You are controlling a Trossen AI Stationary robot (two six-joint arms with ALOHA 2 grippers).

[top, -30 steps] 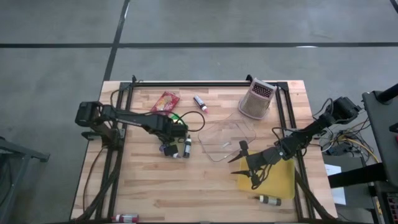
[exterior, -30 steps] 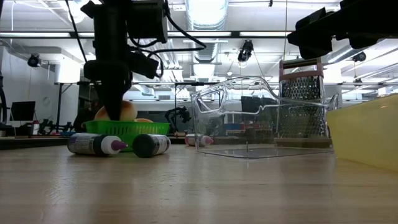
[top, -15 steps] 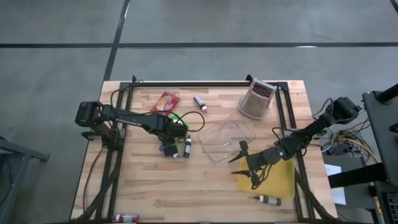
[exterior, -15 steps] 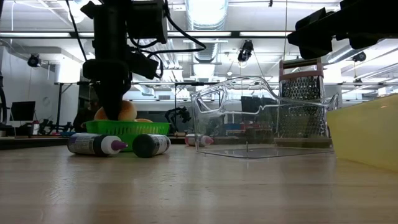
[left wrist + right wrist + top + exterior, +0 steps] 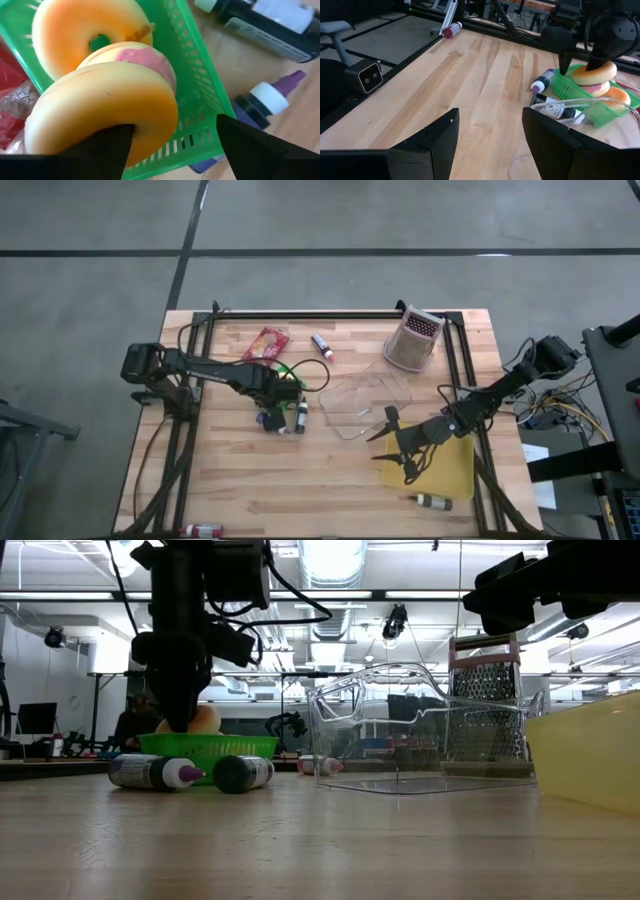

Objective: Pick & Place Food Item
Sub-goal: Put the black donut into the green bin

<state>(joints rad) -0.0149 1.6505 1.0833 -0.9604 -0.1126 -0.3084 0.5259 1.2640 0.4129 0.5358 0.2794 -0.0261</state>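
A green basket [image 5: 197,107] holds three doughnuts stacked at a slant: a yellow one [image 5: 100,107] on top, a pink-iced one [image 5: 147,55] under it, an orange one [image 5: 82,35] at the back. My left gripper [image 5: 175,145] points down over the basket [image 5: 286,372], open. One finger stands at the yellow doughnut [image 5: 204,720] and the other outside the basket wall. My right gripper [image 5: 490,145] waits open at the table's right [image 5: 383,438], level, aimed toward the basket. My left gripper has one finger [image 5: 102,147] right against the yellow doughnut's near part [image 5: 125,130], coming from above. I cannot tell whether it touches. The doughnut lies on the pink-iced one inside the basket.
Two dark bottles [image 5: 272,420] [image 5: 300,417] lie beside the basket. A clear plastic container [image 5: 367,405], a box grater [image 5: 413,340], a red packet [image 5: 265,343], a small bottle [image 5: 322,345] and a yellow board [image 5: 447,467] are around. A person [image 5: 133,723] shows behind the table.
My left gripper has opened over the basket while staying in place, letting go of the yellow doughnut, which now rests in the basket. My right arm has kept still.
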